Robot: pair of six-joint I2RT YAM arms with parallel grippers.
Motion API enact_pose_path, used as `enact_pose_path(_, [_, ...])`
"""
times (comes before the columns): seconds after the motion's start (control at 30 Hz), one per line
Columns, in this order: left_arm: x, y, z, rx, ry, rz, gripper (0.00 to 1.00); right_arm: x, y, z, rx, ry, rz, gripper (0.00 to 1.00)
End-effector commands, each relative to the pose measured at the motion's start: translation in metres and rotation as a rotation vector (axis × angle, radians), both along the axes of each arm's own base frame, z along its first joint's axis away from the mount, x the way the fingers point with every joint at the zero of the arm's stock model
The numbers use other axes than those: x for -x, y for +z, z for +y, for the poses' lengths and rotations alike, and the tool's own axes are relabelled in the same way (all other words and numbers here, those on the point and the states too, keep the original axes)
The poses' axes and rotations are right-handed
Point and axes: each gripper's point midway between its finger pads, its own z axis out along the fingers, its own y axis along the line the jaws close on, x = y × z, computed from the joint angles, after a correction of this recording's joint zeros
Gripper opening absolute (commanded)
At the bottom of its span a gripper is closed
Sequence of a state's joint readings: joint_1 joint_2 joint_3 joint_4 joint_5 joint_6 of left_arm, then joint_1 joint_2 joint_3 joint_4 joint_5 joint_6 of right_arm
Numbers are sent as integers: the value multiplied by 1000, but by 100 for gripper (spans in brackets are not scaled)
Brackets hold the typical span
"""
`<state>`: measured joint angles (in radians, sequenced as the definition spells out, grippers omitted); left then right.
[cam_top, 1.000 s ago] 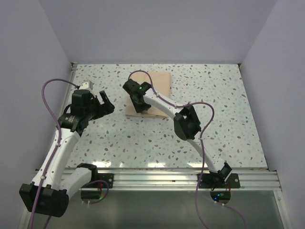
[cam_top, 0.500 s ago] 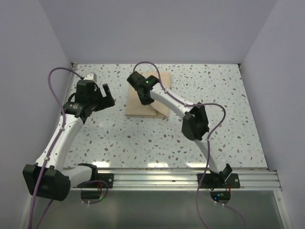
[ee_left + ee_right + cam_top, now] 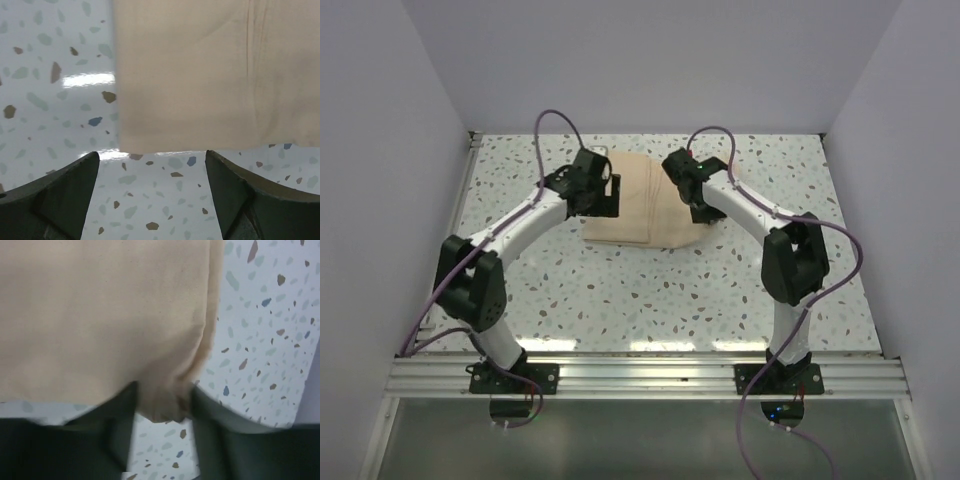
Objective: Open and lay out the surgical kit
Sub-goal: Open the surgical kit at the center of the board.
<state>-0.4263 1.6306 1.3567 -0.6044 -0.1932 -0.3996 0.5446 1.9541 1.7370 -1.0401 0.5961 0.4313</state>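
Note:
The surgical kit (image 3: 642,205) is a tan cloth wrap lying at the back middle of the speckled table. Its cloth (image 3: 200,75) fills the upper part of the left wrist view and most of the right wrist view (image 3: 100,315). My left gripper (image 3: 607,196) is at the wrap's left edge. It stands open (image 3: 152,157), with bare table between its fingers (image 3: 75,190) and the cloth's edge just beyond the tips. My right gripper (image 3: 700,208) is at the wrap's right side, opening around a bunched fold of the cloth.
The speckled table (image 3: 650,295) is bounded by white walls at the back and on both sides. An aluminium rail (image 3: 640,375) with the arm bases runs along the near edge. Purple cables loop above both arms.
My left arm has swung from the table's left side to the wrap's left edge. My right gripper has drawn a flap rightwards, so the wrap lies wider.

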Motion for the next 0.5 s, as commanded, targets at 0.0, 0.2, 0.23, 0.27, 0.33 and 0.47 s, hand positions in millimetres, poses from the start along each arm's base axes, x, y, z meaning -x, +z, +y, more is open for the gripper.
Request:
enact_pose_path(0.0, [-9,-24,-49,-51,-99,14,91,13,20,-30,74,-75,-75,89])
enact_pose_path(0.2, [-5,-67,-120,-121,-215,87,91,23,28,-68,114,-138,-83,98])
enact_pose_path(0.23, [-3,-72,-128,-150,-228,90,91,23,31,-72,121,-144,-91,98])
enact_pose_path(0.27, [-7,-68,-136,-155,-234,80,91,25,34,-78,125,-154,-99,98])
enact_pose_path(0.33, [-1,-92,-137,-229,-233,131,91,25,37,-83,127,-158,-107,98])
enact_pose_path(0.47, [-2,-108,-131,-295,-197,148,86,29,41,-96,116,-189,-112,98])
